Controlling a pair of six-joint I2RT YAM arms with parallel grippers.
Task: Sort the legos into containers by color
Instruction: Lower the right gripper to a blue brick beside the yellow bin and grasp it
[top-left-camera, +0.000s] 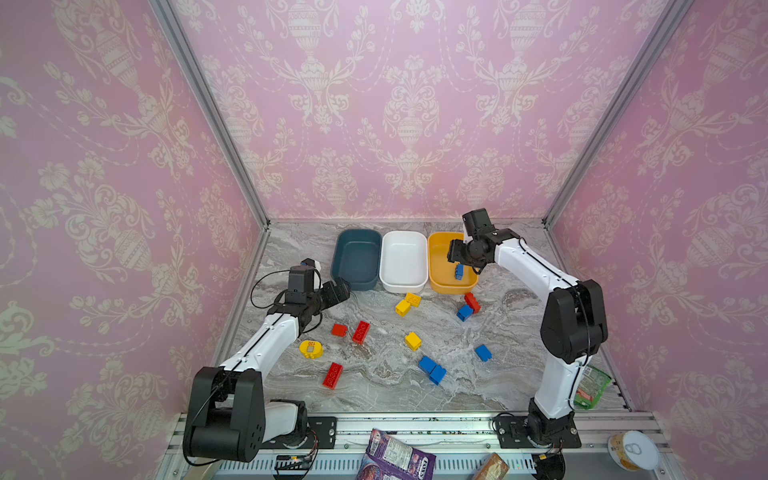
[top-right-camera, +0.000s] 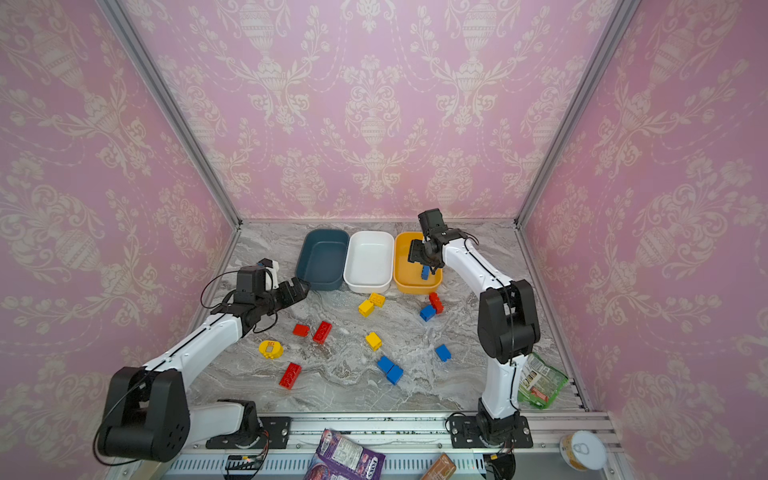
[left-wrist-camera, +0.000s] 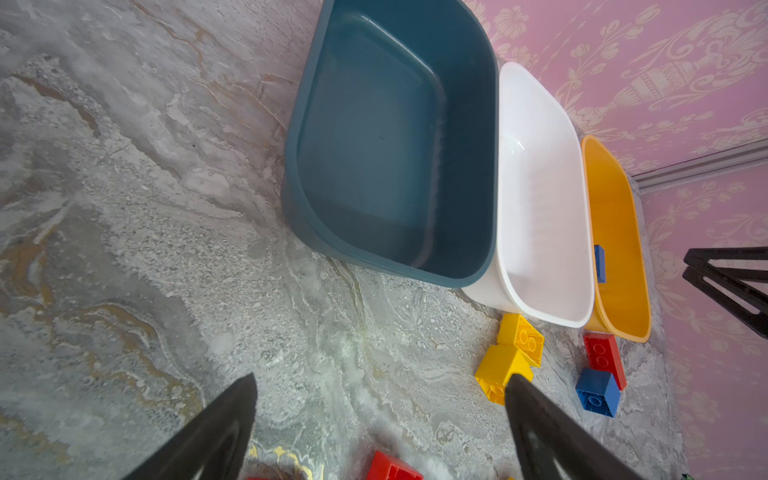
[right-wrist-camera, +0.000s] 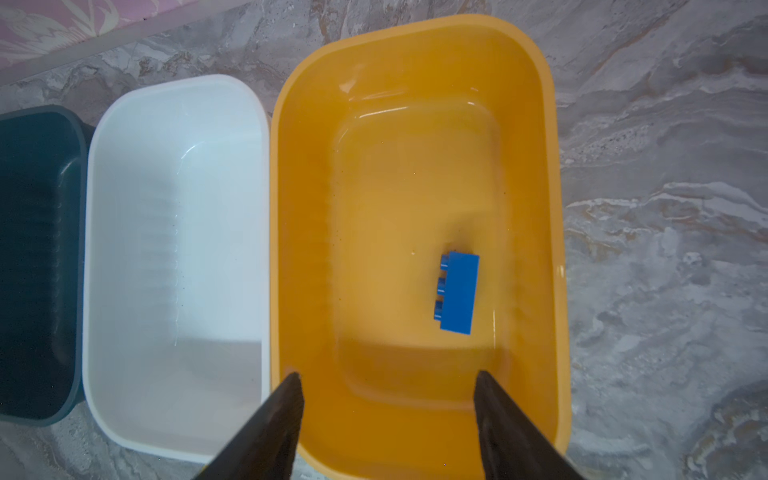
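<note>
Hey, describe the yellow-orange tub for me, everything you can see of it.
The yellow-orange tub is a rounded rectangular container of smooth, glossy plastic with a thin rim and a flat floor. It stands upright on the marble-patterned table, at the end of a row of three, its long side seemingly against the white tub. Its only content is one blue brick, turned with studs sideways, near one end. The right gripper hovers above that end, jaws open, touching neither.

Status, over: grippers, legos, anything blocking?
Left gripper open, empty, by teal tub. Right gripper open over yellow tub; blue brick loose inside. Nothing blocking.
</note>
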